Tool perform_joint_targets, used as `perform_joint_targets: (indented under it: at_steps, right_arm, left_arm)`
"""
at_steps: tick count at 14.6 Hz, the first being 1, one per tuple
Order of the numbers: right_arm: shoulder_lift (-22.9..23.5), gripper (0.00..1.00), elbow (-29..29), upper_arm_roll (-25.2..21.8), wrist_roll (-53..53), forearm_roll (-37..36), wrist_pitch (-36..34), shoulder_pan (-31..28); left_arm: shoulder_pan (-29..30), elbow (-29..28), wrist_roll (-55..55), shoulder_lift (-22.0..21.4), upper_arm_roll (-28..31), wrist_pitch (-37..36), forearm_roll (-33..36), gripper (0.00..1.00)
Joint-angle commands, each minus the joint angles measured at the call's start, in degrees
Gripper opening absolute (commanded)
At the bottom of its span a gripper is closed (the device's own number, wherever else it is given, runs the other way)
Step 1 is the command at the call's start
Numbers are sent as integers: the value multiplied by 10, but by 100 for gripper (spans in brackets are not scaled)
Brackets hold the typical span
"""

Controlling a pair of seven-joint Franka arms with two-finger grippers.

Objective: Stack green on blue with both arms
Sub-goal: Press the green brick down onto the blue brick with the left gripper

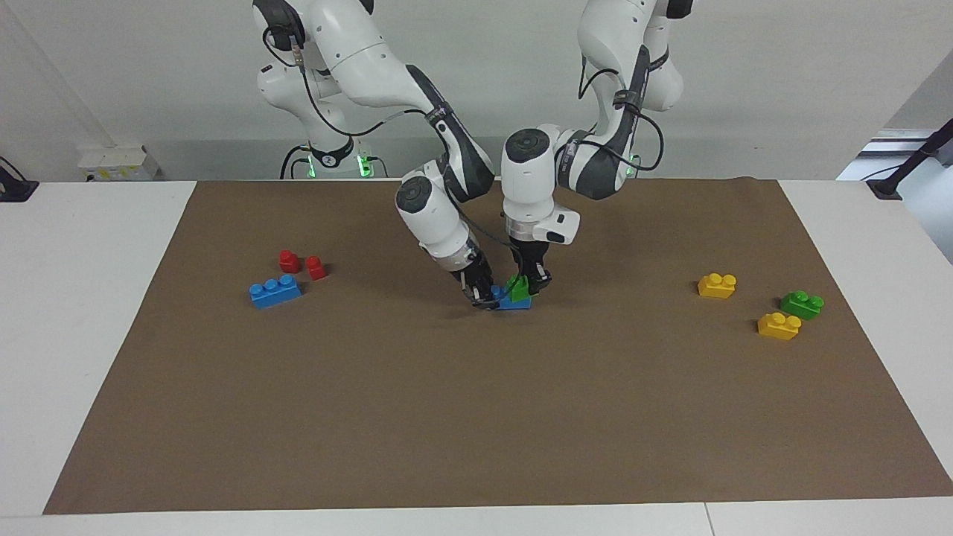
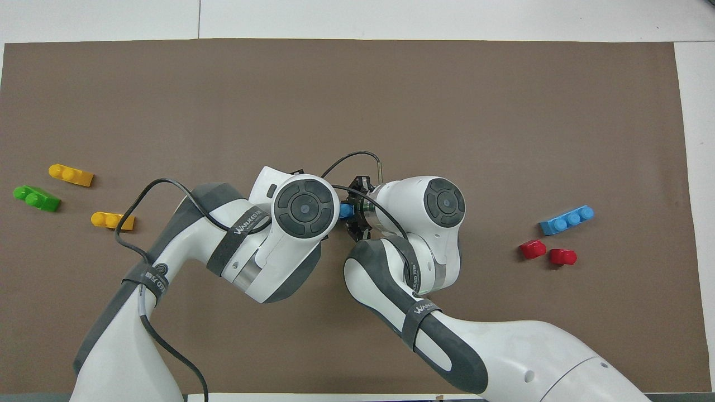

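Observation:
My right gripper is shut on one end of a blue three-stud brick that sits on the brown mat at the table's middle. My left gripper is shut on a small green brick and holds it tilted on top of the blue brick's free end. In the overhead view the left arm's wrist hides the green brick and its gripper. Only a sliver of the blue brick shows there, next to the right gripper.
A second blue brick and two red pieces lie toward the right arm's end. Two yellow bricks and a second green brick lie toward the left arm's end. The brown mat covers the white table.

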Motion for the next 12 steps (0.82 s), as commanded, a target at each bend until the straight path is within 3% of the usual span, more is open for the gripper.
perform_joint_targets:
  at_steps: [1,12]
  right_arm:
    - [3,0,-26,-5,-15,12,23,-4]
    - [3,0,-26,-5,-14,12,23,-6]
  left_arm:
    - [-18,-35,-14,-3,5,22,16,0]
    - [-20,-38,-15,5,5,30,30,0]
